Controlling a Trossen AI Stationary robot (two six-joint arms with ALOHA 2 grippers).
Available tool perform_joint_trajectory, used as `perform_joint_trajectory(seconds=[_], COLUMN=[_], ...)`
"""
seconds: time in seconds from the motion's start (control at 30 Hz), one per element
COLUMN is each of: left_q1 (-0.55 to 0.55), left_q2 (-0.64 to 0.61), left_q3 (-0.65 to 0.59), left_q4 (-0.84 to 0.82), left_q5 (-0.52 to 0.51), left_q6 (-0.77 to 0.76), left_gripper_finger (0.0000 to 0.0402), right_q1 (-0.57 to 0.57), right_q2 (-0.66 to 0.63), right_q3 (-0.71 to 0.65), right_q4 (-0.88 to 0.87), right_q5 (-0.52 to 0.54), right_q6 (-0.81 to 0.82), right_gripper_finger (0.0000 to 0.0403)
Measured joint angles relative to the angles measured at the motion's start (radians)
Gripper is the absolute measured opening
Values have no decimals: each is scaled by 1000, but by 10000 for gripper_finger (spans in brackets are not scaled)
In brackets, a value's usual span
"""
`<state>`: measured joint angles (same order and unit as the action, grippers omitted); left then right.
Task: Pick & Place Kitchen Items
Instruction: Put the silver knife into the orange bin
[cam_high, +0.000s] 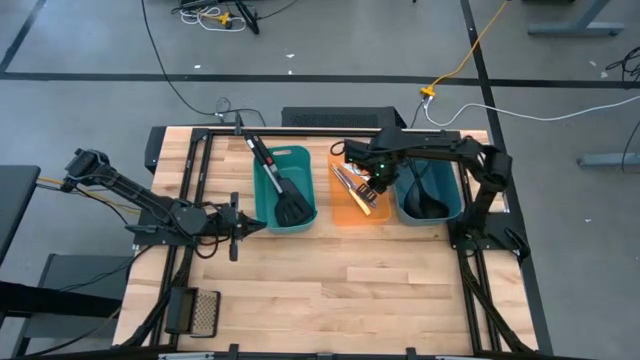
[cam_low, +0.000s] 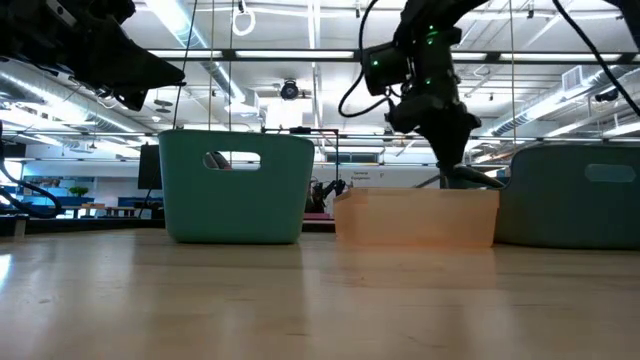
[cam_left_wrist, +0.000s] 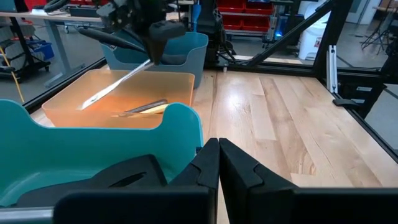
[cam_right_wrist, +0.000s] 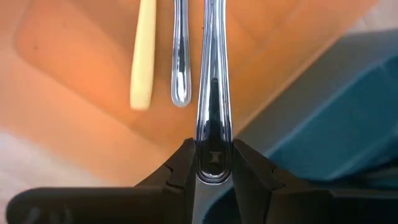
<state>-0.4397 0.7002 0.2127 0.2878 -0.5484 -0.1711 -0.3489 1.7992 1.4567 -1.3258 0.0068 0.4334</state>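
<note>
Silver knife (cam_right_wrist: 212, 81) pinched by its handle end in the right gripper (cam_right_wrist: 212, 163), blade cut off at frame edge, slanting down over the orange bin (cam_high: 347, 214); yellow-handled knife (cam_right_wrist: 142, 59) lies inside; left gripper (cam_left_wrist: 218, 160) closed, empty, beside the teal bin (cam_left_wrist: 93, 146); spatula (cam_high: 283, 190) inside, partly hidden.

front tabletop (cam_high: 330, 290): open | bins (cam_high: 285, 190): block rear | grater (cam_high: 204, 311): front-left corner

Two dark, near-black jointed arms — left arm (cam_high: 150, 208) at mid-left of the high view, right arm (cam_high: 440, 150) at upper right — a green light glowing on the right one.
</note>
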Motion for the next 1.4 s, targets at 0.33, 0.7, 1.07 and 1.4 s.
perform_joint_trajectory(seconds=[0.33,0.7,1.07,1.4], left_q1=[0,0,0,0], left_q2=[0,0,0,0], left_q3=[0,0,0,0], left_q4=[0,0,-1,-1], left_q5=[0,21,22,22], left_q6=[1,0,1,2], left_gripper_finger=[11,11,11,11], right_q1=[7,26,30,36], right_q2=[70,201,302,211], right_q3=[0,0,3,-1], right_q4=[120,153,161,114], right_q5=[-2,-22,-62,128], right_q6=[80,127,94,-9], right_gripper_finger=[86,85,83,172])
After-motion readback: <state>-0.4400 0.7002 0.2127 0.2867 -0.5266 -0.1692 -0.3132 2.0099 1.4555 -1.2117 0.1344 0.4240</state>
